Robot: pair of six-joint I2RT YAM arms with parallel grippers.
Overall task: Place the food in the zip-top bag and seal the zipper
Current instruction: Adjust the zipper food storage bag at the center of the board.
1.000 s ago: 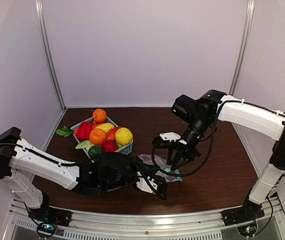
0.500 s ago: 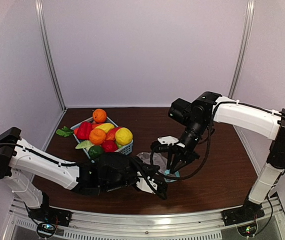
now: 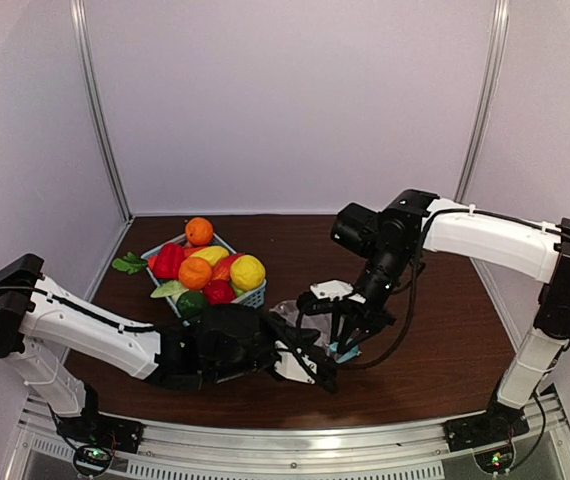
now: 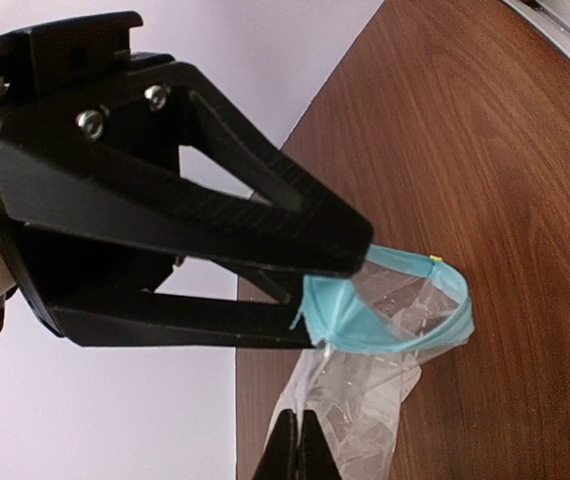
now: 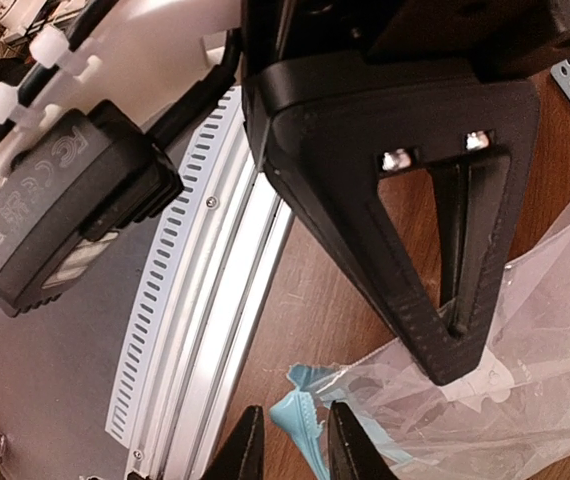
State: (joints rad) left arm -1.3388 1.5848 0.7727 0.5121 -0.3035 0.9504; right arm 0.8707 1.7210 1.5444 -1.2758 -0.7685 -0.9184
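The clear zip-top bag (image 3: 293,318) is held crumpled above the brown table between my grippers. My left gripper (image 4: 300,447) is shut on the bag's clear plastic (image 4: 365,400); it also shows in the top view (image 3: 322,372). My right gripper (image 5: 295,452) is open, its jaws on either side of the end of the light-blue zipper (image 5: 302,418), well above the table (image 3: 346,344). The zipper (image 4: 405,335) curves open in a loop. The food sits piled in the basket: oranges (image 3: 199,230), a red pepper (image 3: 169,260), a yellow fruit (image 3: 247,272).
The light-blue lattice basket (image 3: 256,298) stands at the back left, close to the bag. A green leafy toy (image 3: 128,264) lies on the table left of it. The metal front rail (image 5: 215,330) runs close to the bag. Frame posts stand at the back corners.
My right gripper has moved slightly down, onto the bag's zipper end. My left gripper has stayed put, holding the bag.
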